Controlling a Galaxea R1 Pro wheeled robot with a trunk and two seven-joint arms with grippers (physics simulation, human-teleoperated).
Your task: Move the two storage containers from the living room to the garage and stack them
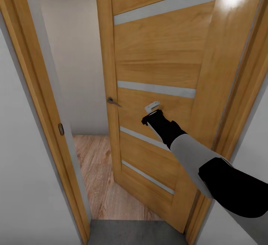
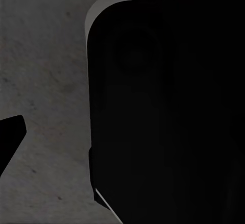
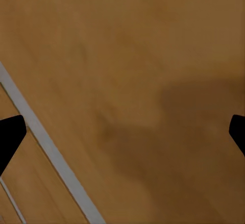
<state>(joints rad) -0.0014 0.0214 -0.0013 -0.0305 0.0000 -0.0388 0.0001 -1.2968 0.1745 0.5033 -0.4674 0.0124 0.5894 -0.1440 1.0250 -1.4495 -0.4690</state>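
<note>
The two storage containers are out of view. My right gripper (image 1: 152, 108) is stretched forward in front of the face of a honey-wood door (image 1: 160, 59) with frosted strips, just right of its handle (image 1: 111, 101). In the right wrist view the right gripper (image 3: 122, 132) is open, its fingertips (image 3: 10, 137) wide apart with bare door wood between them. My left gripper (image 2: 122, 137) hangs over the garage's dark grey concrete floor (image 2: 46, 71). One of its fingertips (image 2: 10, 132) sits far out at the edge, beside a black part of my body (image 2: 168, 112).
The door stands ajar, swung away from me. Through the gap are light wood plank flooring (image 1: 98, 174) and a pale wall (image 1: 74, 51). The wooden door frame (image 1: 33, 88) flanks the opening on both sides. Grey concrete (image 1: 137, 234) lies at the threshold.
</note>
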